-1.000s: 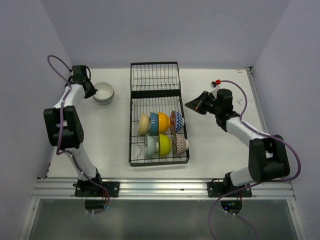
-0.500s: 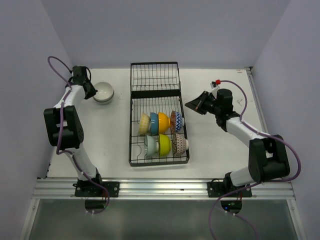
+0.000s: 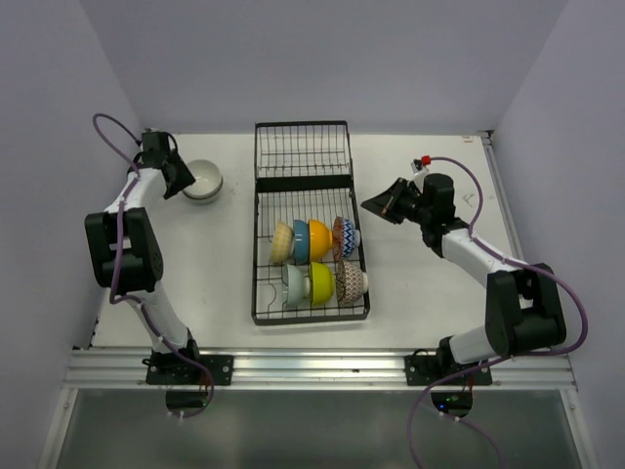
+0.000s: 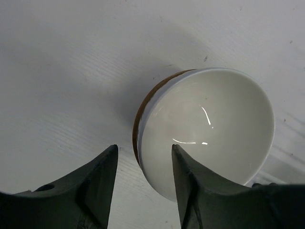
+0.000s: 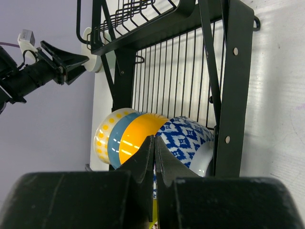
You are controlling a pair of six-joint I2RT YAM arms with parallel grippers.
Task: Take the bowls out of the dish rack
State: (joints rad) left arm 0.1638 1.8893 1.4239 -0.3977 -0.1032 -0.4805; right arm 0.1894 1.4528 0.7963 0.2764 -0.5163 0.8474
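The black wire dish rack lies in the middle of the table with several bowls on edge in its near section: cream, blue, orange, blue zigzag, mint, yellow-green, brown zigzag. A white bowl stands upright in another bowl on the table at the far left. My left gripper is open, its fingers straddling that bowl's near rim. My right gripper is shut and empty, right of the rack.
The rack's short far section holds nothing. In the right wrist view the rack's frame stands to the right of my fingers and the orange bowl and blue-patterned bowl. Walls close in on the left, the right and the back.
My left gripper has opened around the white bowl's rim and shifted slightly. The bowl rests in another bowl on the table. The right arm has not moved.
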